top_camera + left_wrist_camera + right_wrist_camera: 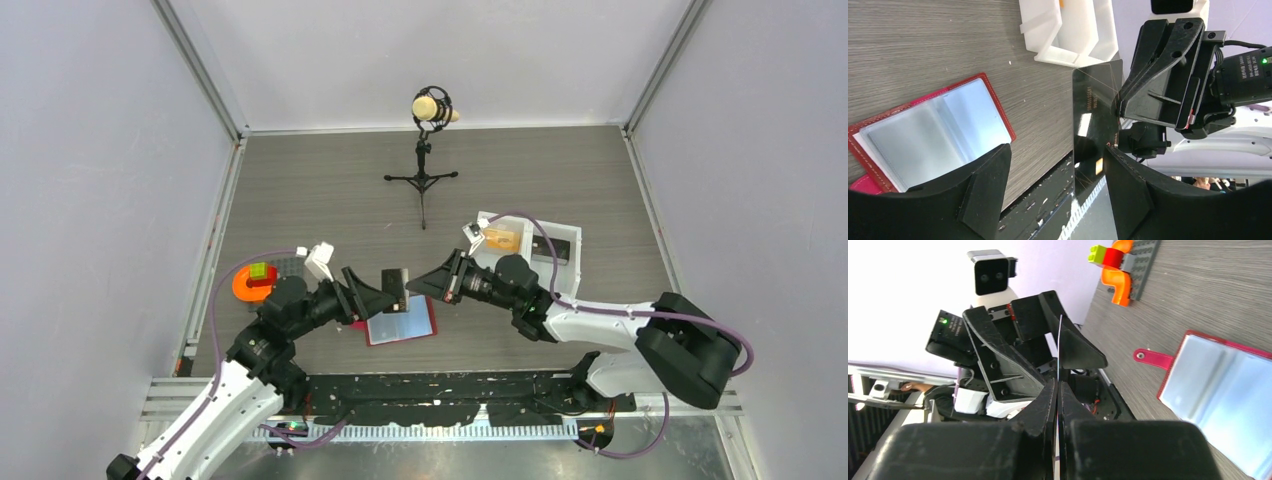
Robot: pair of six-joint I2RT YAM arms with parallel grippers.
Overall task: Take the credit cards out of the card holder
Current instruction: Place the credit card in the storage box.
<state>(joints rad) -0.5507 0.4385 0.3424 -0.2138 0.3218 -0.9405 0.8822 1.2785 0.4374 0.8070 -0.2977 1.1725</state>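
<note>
While the red card holder (402, 322) lies open on the table (330, 180), its pale blue-grey pockets facing up just ahead of the arm bases, a dark credit card (1095, 115) stands on edge in the air above it, between the two grippers. The right gripper (1058, 387) has its fingers (1148, 75) pressed together on the card's far edge. In the right wrist view the card shows only as a thin bright line running out from between those fingers.

The left gripper (1057, 150) faces it from the other side with its fingers (983, 185) spread apart. The card's lower part sits in the gap, close against one finger and well clear of the other. Whether that finger touches the card cannot be told.

The holder's red stitched border frames the pockets, and a pink strap with a snap (1148, 357) sticks out from one side. No other card is to be seen in the pockets.

Behind the right gripper, toward the far right of the table, sits a white two-compartment tray (565, 262) with an orange block (500, 238) in its left compartment. On the left side an orange toy piece (1115, 277) topped with green and red bricks rests by a grey studded baseplate (1143, 262). A microphone on a small tripod (430, 108) stands at the far middle of the table.
</note>
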